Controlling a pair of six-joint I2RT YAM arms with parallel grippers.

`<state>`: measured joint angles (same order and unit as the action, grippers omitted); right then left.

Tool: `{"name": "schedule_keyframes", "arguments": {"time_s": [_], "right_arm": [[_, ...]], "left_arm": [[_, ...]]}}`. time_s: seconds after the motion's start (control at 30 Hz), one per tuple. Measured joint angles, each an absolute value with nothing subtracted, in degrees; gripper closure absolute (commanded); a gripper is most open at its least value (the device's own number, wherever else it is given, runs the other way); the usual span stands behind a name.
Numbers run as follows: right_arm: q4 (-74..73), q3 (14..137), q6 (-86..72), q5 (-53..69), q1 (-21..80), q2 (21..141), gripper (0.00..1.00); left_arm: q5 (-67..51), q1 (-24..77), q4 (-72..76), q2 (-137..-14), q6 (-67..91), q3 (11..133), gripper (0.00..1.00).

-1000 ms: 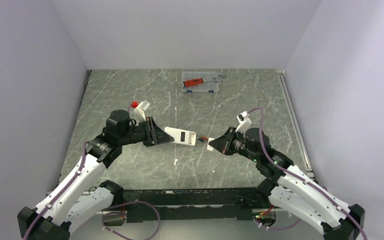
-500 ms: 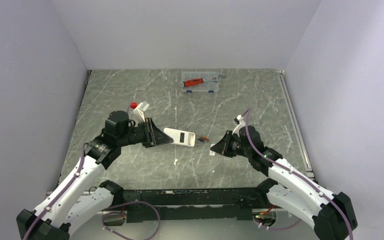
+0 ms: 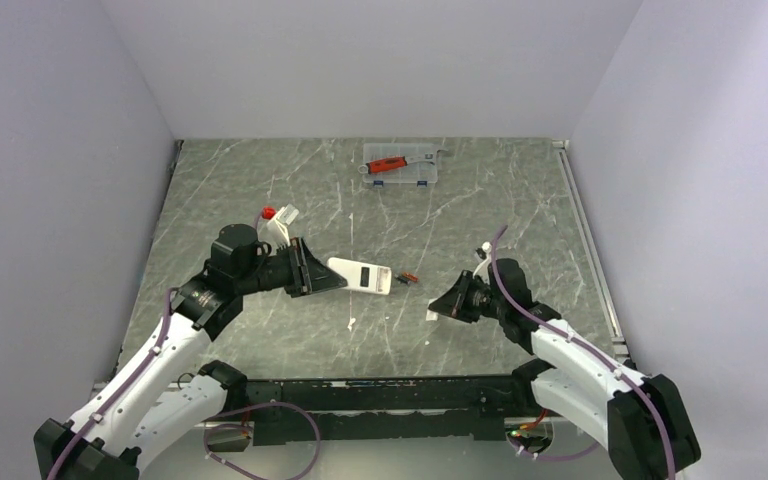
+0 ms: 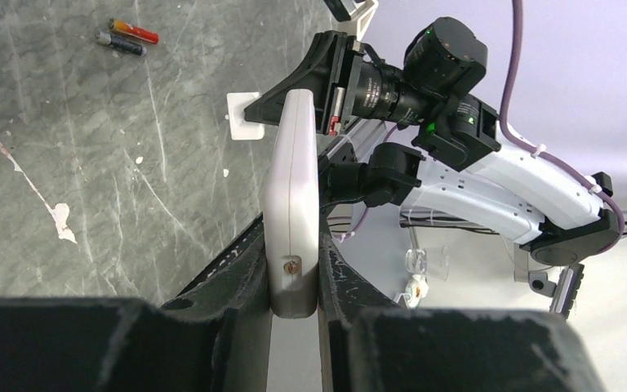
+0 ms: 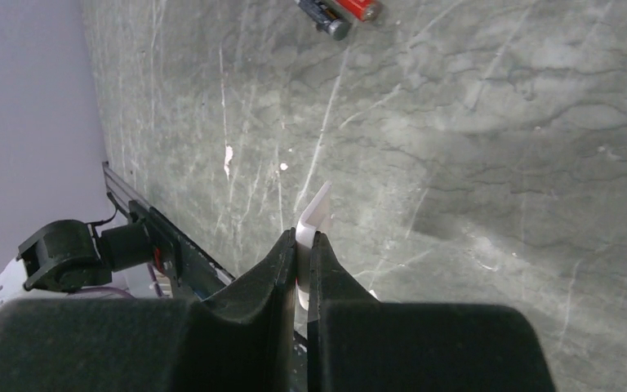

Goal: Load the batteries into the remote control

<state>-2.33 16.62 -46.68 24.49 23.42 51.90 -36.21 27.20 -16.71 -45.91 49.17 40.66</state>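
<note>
My left gripper (image 3: 322, 275) is shut on one end of the white remote control (image 3: 361, 275), which sticks out to the right above the table, its dark recess facing up. In the left wrist view the remote control (image 4: 292, 188) shows edge-on between the jaws of that gripper (image 4: 292, 245). Two batteries (image 3: 407, 277) lie side by side on the table just right of the remote's free end; they also show as batteries (image 4: 126, 37) and batteries (image 5: 339, 12). My right gripper (image 3: 440, 305) is shut on a small white square piece (image 5: 314, 214), low over the table.
A clear plastic case (image 3: 401, 166) with a red-handled silver tool (image 3: 392, 164) on it stands at the back centre. The marbled table (image 3: 260, 180) has raised rails along its left and right edges. Both arm bases sit on the black frame at the near edge.
My right gripper has drawn back from the remote's end, toward the near right and lower, taking the white square piece along. The left gripper and the batteries have stayed put.
</note>
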Motion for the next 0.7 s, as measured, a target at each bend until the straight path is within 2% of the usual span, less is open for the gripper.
{"name": "schedule_keyframes", "arguments": {"time_s": [0.7], "right_arm": [[8.1, 11.1, -46.4, 30.2, 16.4, 59.9, 0.95]], "left_arm": [[-36.2, 27.2, -16.2, -46.8, 49.2, 40.6, 1.00]]}}
